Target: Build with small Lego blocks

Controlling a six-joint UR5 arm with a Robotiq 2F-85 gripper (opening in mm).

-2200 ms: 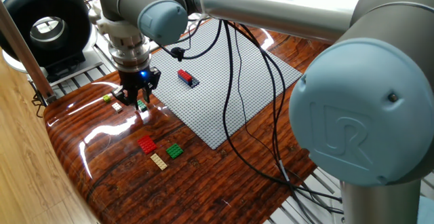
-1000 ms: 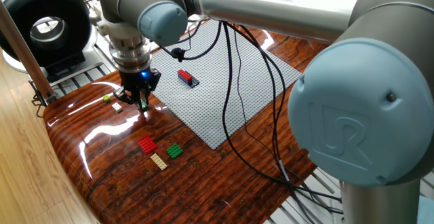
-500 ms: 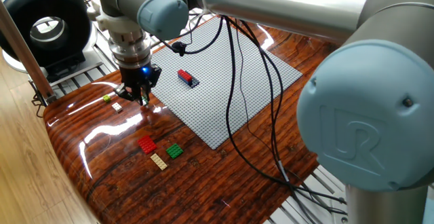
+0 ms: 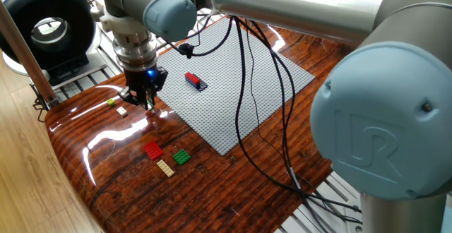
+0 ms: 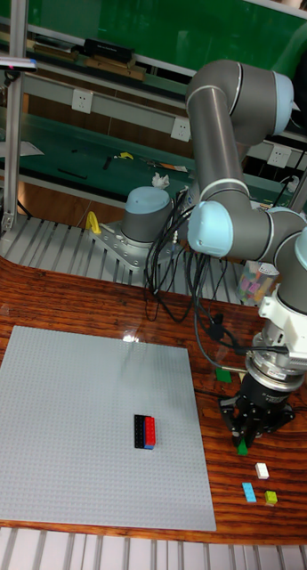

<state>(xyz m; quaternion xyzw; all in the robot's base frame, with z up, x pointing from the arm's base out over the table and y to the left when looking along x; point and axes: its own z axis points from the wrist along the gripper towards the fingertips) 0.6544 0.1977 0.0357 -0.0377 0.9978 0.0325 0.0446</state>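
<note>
My gripper (image 4: pixel 149 106) hangs just above the wooden table, left of the grey baseplate (image 4: pixel 233 99), shut on a small green brick (image 5: pixel 243 450) that shows at its fingertips. A red and dark blue block pair (image 4: pixel 195 81) sits on the baseplate. Loose on the wood in front lie a red brick (image 4: pixel 152 149), a tan brick (image 4: pixel 165 167) and a green brick (image 4: pixel 182 157). Beside the gripper lie a yellow-green brick (image 4: pixel 111 102) and a white brick (image 4: pixel 121 110). The tall fixed view also shows a light blue brick (image 5: pixel 249 492).
A black ring-shaped device (image 4: pixel 46 25) stands at the back left beyond the table. Black cables (image 4: pixel 247 120) hang from the arm across the baseplate. The arm's big joint (image 4: pixel 381 134) blocks the right of the fixed view. The table's rounded front edge is near the loose bricks.
The gripper, open around the green brick on the table 2.2 s ago, has shut on it and risen slightly. The arm has moved slightly in the last half second.
</note>
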